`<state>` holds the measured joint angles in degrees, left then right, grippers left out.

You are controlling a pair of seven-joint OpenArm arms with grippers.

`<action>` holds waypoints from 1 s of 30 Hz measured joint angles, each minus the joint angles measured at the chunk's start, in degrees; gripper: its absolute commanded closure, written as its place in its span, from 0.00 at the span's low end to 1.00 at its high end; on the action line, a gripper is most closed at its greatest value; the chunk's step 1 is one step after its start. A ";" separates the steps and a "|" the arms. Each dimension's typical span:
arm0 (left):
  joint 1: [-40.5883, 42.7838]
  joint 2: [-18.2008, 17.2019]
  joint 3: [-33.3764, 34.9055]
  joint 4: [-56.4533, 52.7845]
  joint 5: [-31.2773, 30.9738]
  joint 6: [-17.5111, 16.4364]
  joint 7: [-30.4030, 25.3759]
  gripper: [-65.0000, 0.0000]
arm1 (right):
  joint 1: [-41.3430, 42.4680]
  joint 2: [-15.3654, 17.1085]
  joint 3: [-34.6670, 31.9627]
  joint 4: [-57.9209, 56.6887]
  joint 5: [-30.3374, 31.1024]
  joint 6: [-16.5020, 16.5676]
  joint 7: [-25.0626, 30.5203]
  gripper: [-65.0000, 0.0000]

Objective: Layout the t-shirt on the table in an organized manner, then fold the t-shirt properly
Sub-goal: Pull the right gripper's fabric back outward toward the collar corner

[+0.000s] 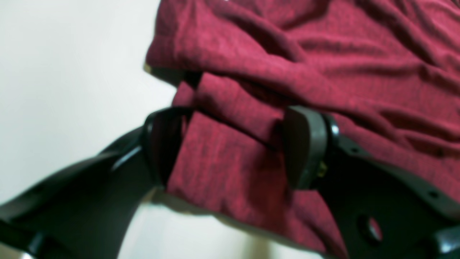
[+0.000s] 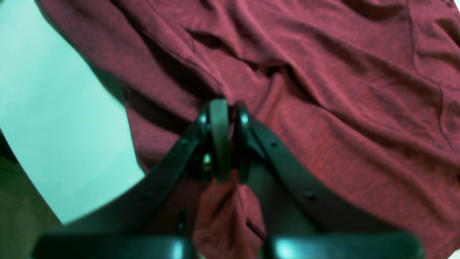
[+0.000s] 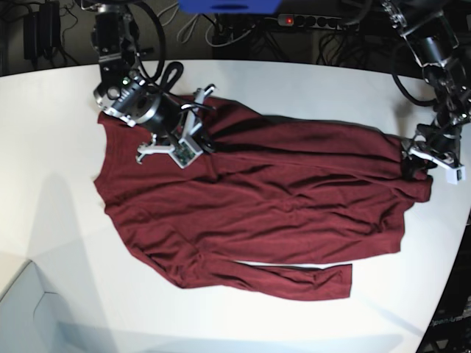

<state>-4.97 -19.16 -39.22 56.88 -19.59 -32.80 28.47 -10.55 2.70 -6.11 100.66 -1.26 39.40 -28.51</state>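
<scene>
On the left of the base view our right gripper (image 3: 197, 134) sits over the upper left part of the shirt (image 3: 257, 213), near one shoulder. In its wrist view the jaws are pressed together on a pinched ridge of cloth (image 2: 220, 187); a small fold of it hangs just behind the pads, and the rest of the shirt spreads ahead of the tips and off to their right in long creases. To the left of this gripper (image 2: 222, 118) we see bare table (image 2: 61, 126).

Between our two grippers the shirt lies spread on the table (image 3: 59, 132), wrinkled, its body running from one gripper to the other. One long sleeve (image 3: 294, 282) lies along the edge nearest the camera, well apart from both grippers.

On the right of the base view our left gripper (image 3: 409, 163) is at the shirt's right edge. In its wrist view the jaws stand wide apart, with a folded edge of the shirt (image 1: 230, 144) lying between the two pads (image 1: 303, 144). We cannot tell whether the pads of this gripper (image 1: 230, 145) actually press the cloth. Rumpled folds rise beyond the tips, and white table shows to their left.
</scene>
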 measured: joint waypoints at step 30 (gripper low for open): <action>-0.52 -0.50 -0.04 -2.03 -0.42 -0.24 -0.94 0.34 | 2.05 0.20 2.25 5.11 -0.09 0.28 -9.42 0.54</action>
<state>-5.50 -19.66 -39.27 54.85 -20.01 -33.04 27.53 -8.49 2.90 -3.86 105.78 -1.34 39.68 -37.93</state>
